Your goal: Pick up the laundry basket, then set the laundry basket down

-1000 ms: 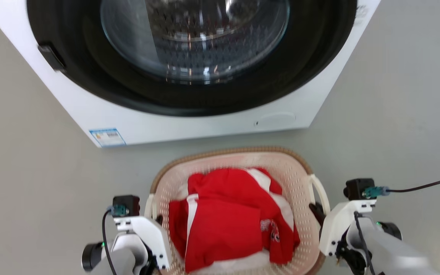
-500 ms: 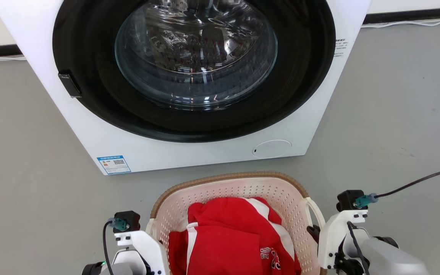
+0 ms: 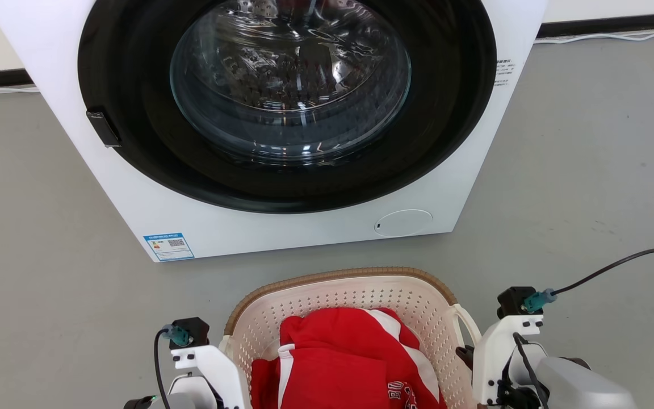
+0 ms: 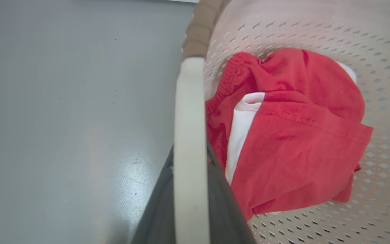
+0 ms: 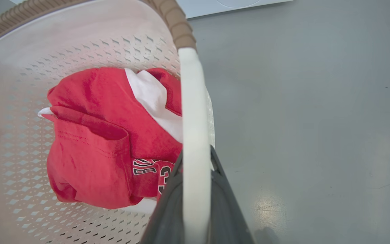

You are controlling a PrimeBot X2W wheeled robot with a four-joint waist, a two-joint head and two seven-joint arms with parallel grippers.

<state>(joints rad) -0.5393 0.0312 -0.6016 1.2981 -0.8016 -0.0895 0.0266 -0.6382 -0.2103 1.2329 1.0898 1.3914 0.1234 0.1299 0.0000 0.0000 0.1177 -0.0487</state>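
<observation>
Here our left end effector (image 4: 191, 159) is clamped on the left loop handle (image 4: 188, 101) of the laundry basket (image 3: 355, 296), and our right end effector (image 5: 195, 159) is clamped on the right loop handle (image 5: 191, 95). The basket lies between them, near the front of the washer (image 3: 304, 230), with a red and white garment (image 3: 338, 352) inside. Whether it touches the grey floor (image 3: 49, 295) we cannot tell.

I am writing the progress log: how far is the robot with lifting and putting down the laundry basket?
Done: the left gripper clamps the left handle of the laundry basket, the right gripper its right handle; a red garment lies inside. In hand: the lift; whether the basket is off the grey floor cannot be told. Left: setting it down.
</observation>
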